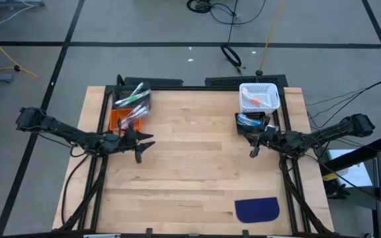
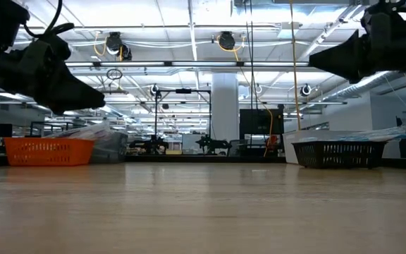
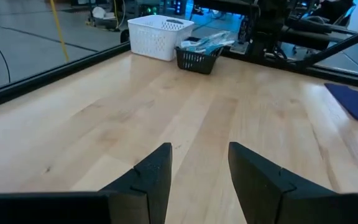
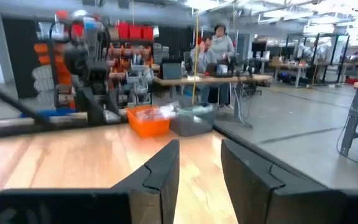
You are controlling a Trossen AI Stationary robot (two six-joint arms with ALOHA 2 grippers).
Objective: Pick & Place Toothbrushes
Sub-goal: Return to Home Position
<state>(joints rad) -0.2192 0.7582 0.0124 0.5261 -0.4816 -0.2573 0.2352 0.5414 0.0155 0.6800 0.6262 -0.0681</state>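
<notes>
The left gripper [image 1: 143, 148] hovers above the surface [image 1: 197, 172] near its left edge, fingers [image 3: 154, 177] spread apart with nothing between them. Just behind it sits the orange bin [image 1: 122, 119], and behind that, touching it, a grey bin [image 1: 132, 99]. The right gripper [image 1: 253, 147] hangs over the right side, facing the left one across bare wood. Its fingers [image 4: 163, 171] are likewise parted and empty. The black bin [image 1: 251, 121] stands right behind it, with a white basket [image 1: 259, 96] beyond, at the far edge.

No toothbrushes [image 1: 135, 94] lie loose on the wood. Green ones are in the grey bin, pinkish ones in the orange bin, blue ones in the black bin and orange ones in the basket. A dark blue mat [image 1: 256, 209] lies flat near the front right corner, well apart from both arms. The right wrist view shows two people [image 4: 213, 46] at a desk in the room beyond.
</notes>
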